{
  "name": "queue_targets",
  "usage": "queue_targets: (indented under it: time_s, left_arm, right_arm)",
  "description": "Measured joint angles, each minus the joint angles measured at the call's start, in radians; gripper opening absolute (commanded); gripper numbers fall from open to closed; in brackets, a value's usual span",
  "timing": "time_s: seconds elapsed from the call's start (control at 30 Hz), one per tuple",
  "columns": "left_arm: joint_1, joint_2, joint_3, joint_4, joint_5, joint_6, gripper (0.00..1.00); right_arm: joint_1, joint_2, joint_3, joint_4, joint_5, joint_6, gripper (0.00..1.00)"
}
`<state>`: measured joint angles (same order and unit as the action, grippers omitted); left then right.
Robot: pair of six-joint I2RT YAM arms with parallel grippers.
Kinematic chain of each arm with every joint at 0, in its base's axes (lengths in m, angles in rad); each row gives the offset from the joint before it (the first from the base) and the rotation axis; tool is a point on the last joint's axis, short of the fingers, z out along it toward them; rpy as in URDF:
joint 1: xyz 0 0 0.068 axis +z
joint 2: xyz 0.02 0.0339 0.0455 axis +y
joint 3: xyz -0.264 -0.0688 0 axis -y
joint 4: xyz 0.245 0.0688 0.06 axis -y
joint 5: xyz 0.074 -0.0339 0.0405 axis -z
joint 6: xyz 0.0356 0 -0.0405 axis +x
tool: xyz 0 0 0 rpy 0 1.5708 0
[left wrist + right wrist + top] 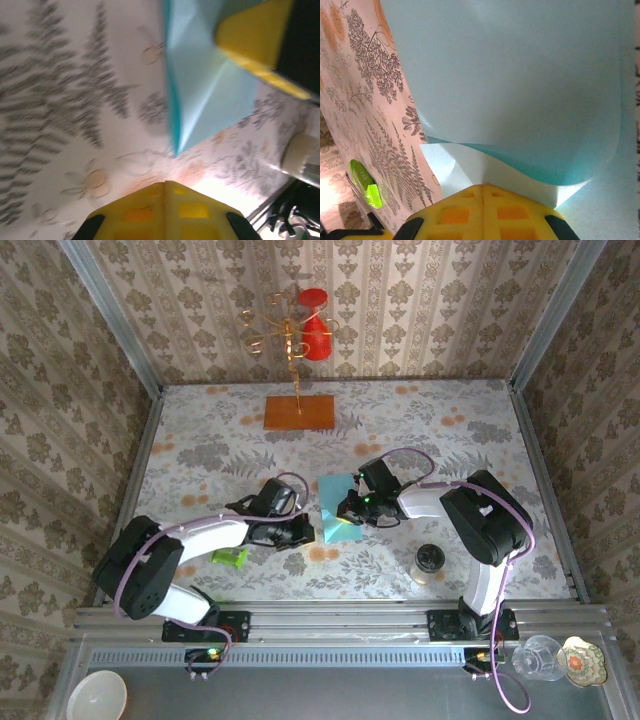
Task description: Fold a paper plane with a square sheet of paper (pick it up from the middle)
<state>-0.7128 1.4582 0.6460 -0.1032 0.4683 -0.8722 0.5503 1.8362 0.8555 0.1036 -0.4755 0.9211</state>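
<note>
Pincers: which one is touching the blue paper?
The right pincer: its yellow tips meet the blue paper. The left pincer sits just short of the paper's corner.

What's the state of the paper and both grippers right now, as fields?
paper: light-blue sheet, partly folded, between the grippers
left gripper: shut, holding nothing, just short of the paper's corner
right gripper: shut, tips at the paper's raised flap; grip unclear
nearby: green object beside the left gripper; orange board at the back
</note>
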Motion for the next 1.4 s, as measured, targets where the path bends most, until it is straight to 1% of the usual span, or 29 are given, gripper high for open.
queue_targets:
  time_s: [0.17, 0.27, 0.4, 0.57, 0.73, 0.9, 1.1, 1.27, 1.4]
  left_arm:
    - [-0.002, 0.129, 0.107, 0.065, 0.011, -0.005, 0.00]
    - [-0.016, 0.198, 0.154, 0.071, 0.008, -0.008, 0.00]
    - [-0.026, 0.236, 0.165, 0.052, -0.011, -0.008, 0.00]
    - [-0.026, 0.245, 0.159, 0.024, -0.023, -0.010, 0.00]
    - [-0.026, 0.244, 0.148, 0.037, -0.023, -0.011, 0.00]
    - [-0.026, 0.242, 0.143, 0.043, -0.024, -0.011, 0.00]
    - [-0.026, 0.242, 0.143, 0.043, -0.027, -0.011, 0.00]
    - [-0.026, 0.242, 0.143, 0.043, -0.027, -0.011, 0.00]
    - [-0.026, 0.242, 0.143, 0.043, -0.027, -0.011, 0.00]
  right_arm:
    - [-0.001, 0.002, 0.000, 0.002, -0.006, 0.003, 0.00]
    - [-0.002, 0.003, 0.000, 0.003, -0.008, 0.003, 0.00]
    - [-0.002, 0.003, 0.000, 0.003, -0.008, 0.006, 0.00]
    - [-0.003, 0.003, 0.000, 0.003, -0.012, 0.007, 0.00]
    - [-0.005, 0.003, 0.003, 0.002, -0.016, 0.005, 0.00]
    - [0.000, -0.011, 0.021, -0.053, 0.001, -0.030, 0.00]
    - [0.040, -0.069, 0.030, -0.135, 0.032, -0.084, 0.00]
    - [0.075, -0.068, 0.030, -0.147, 0.035, -0.089, 0.00]
    - [0.083, -0.048, 0.036, -0.151, 0.035, -0.093, 0.00]
